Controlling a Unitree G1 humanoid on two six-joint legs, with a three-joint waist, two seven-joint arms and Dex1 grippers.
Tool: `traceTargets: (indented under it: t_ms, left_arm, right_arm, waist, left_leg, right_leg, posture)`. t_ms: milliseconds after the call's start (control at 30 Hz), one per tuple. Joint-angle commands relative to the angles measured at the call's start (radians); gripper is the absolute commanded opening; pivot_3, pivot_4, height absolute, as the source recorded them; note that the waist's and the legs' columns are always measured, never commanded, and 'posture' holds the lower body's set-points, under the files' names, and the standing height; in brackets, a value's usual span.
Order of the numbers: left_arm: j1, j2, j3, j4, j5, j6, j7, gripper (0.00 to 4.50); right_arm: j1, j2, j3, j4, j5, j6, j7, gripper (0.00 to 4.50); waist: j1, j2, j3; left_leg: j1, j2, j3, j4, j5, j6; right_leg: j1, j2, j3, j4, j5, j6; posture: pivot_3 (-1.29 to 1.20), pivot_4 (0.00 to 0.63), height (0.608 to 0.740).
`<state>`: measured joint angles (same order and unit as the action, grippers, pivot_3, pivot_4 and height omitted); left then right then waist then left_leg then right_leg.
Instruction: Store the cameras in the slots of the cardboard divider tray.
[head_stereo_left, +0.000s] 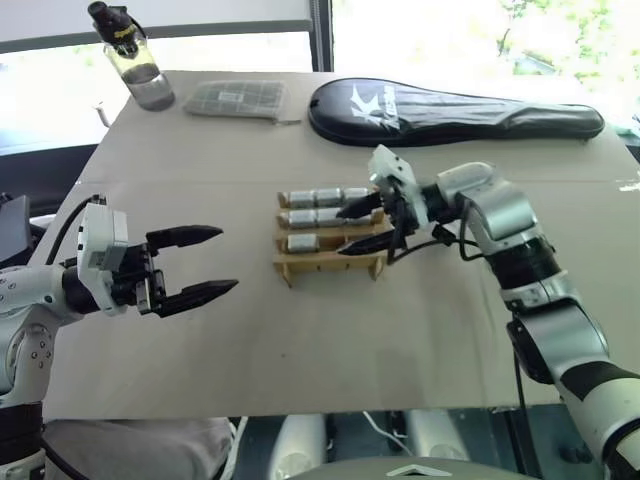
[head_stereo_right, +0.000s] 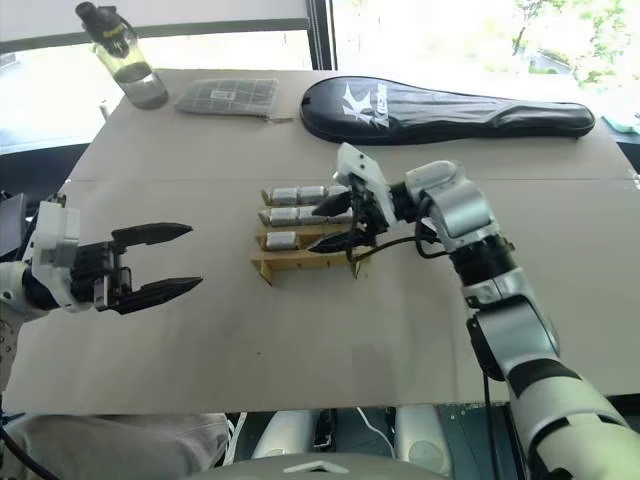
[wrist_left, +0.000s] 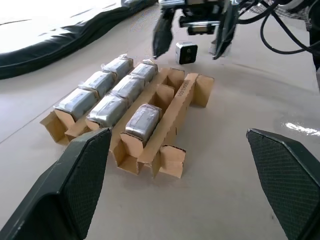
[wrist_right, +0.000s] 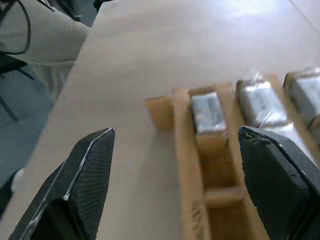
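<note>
The cardboard divider tray (head_stereo_left: 330, 265) lies mid-table. Silver-grey cameras fill its back row (head_stereo_left: 320, 196) and middle row (head_stereo_left: 318, 216), and one camera (head_stereo_left: 303, 242) sits in the left slot of the front row. The other front slots (wrist_right: 216, 172) are bare. My right gripper (head_stereo_left: 342, 232) hangs open over the tray's right end, pointing left, with nothing between its fingers. My left gripper (head_stereo_left: 228, 260) is open and holds nothing, a hand's width left of the tray and pointing at it. In the left wrist view the tray (wrist_left: 184, 90) lies ahead with the right gripper (wrist_left: 192, 37) beyond it.
Along the far edge stand a clear bottle with a black cap (head_stereo_left: 135, 60), a flat grey packet (head_stereo_left: 235, 98) and a long black racket case (head_stereo_left: 450, 112). The tabletop (head_stereo_left: 300, 350) is bare brown board in front of the tray. Its near edge runs just below my arms.
</note>
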<state>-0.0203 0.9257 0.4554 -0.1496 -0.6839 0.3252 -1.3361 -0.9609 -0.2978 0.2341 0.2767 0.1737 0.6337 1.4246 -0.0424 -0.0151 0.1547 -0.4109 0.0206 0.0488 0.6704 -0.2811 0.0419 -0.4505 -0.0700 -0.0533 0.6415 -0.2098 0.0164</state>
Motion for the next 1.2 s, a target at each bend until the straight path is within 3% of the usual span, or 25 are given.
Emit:
traceTargets:
  t_ms: [33, 200, 300, 400, 467, 667, 733, 800, 1200]
  left_arm:
    - [-0.032, 0.006, -0.018, 0.0, 0.003, -0.021, -0.017, 4.5]
    - [-0.04, 0.004, -0.033, -0.008, 0.0, -0.022, -0.029, 4.5]
    - [-0.063, 0.005, -0.049, -0.004, 0.0, -0.024, -0.042, 4.5]
    - [-0.086, 0.004, -0.069, 0.006, -0.001, -0.023, -0.058, 4.5]
    - [-0.103, 0.002, -0.092, 0.017, 0.004, -0.025, -0.071, 4.5]
    - [-0.161, -0.003, -0.142, 0.05, 0.014, -0.024, -0.094, 4.5]
    - [-0.17, -0.001, -0.15, 0.057, 0.014, -0.026, -0.102, 4.5]
    - [-0.179, 0.001, -0.155, 0.067, 0.016, -0.027, -0.109, 4.5]
    - [-0.178, -0.003, -0.154, 0.087, 0.027, -0.048, -0.122, 4.5]
  right_arm:
    - [0.161, -0.111, -0.163, -0.308, 0.058, 0.089, -0.143, 3.92]
    - [0.375, -0.228, -0.321, -0.492, 0.083, 0.069, -0.28, 3.92]
    - [0.591, -0.301, -0.502, -0.545, 0.052, 0.037, -0.404, 3.92]
    - [0.742, -0.3, -0.627, -0.608, 0.018, 0.008, -0.559, 3.92]
    - [0.788, -0.232, -0.665, -0.65, -0.019, 0.017, -0.726, 3.92]
    - [0.91, -0.062, -0.63, -0.731, -0.068, -0.021, -0.971, 3.92]
    - [0.947, -0.013, -0.616, -0.747, -0.061, 0.002, -1.017, 4.45]
    - [0.982, 0.041, -0.599, -0.75, -0.063, -0.009, -1.066, 4.48]
    - [0.964, 0.119, -0.499, -0.644, -0.054, -0.103, -1.169, 4.48]
  waist:
    - [0.006, 0.0, 0.0]
    - [0.041, 0.0, 0.0]
    - [0.043, -0.001, -0.001]
    - [0.057, -0.001, -0.001]
    - [0.052, -0.001, -0.001]
    - [0.033, -0.001, 0.0]
    - [0.032, -0.001, 0.0]
    - [0.032, -0.001, -0.001]
    - [0.03, -0.001, -0.001]
  left_leg:
    - [0.0, 0.0, 0.001, 0.0, 0.0, 0.0]
    - [-0.002, 0.0, -0.001, 0.007, 0.0, 0.001]
    - [-0.002, 0.001, -0.001, 0.012, 0.0, 0.002]
    - [0.001, 0.001, -0.001, 0.012, 0.0, 0.002]
    - [0.002, 0.001, 0.0, 0.012, 0.0, 0.002]
    - [0.017, 0.006, 0.003, 0.011, -0.003, 0.006]
    - [0.017, 0.006, 0.004, 0.011, -0.003, 0.006]
    - [0.017, 0.006, 0.004, 0.011, -0.001, 0.002]
    - [0.018, 0.006, 0.007, 0.011, -0.001, 0.002]
  right_leg:
    - [0.0, 0.0, 0.0, 0.0, 0.0, 0.0]
    - [0.004, 0.003, -0.011, -0.004, 0.0, 0.001]
    - [0.005, 0.007, -0.009, -0.001, 0.0, 0.001]
    - [0.008, 0.008, -0.01, -0.001, -0.001, 0.001]
    - [0.008, 0.009, -0.008, 0.0, -0.001, 0.001]
    - [0.018, 0.017, -0.001, 0.0, -0.003, 0.004]
    - [0.018, 0.017, 0.0, 0.0, -0.003, 0.003]
    - [0.018, 0.017, 0.0, 0.0, -0.002, 0.001]
    - [0.018, 0.017, 0.007, 0.0, -0.002, 0.001]
  posture:
    - [0.0, 0.15, 0.74]
    - [0.0, 0.15, 0.74]
    - [0.0, 0.15, 0.74]
    - [0.0, 0.15, 0.74]
    - [0.0, 0.15, 0.74]
    - [0.0, 0.15, 0.74]
    - [0.0, 0.15, 0.74]
    - [0.0, 0.15, 0.74]
    - [0.0, 0.15, 0.74]
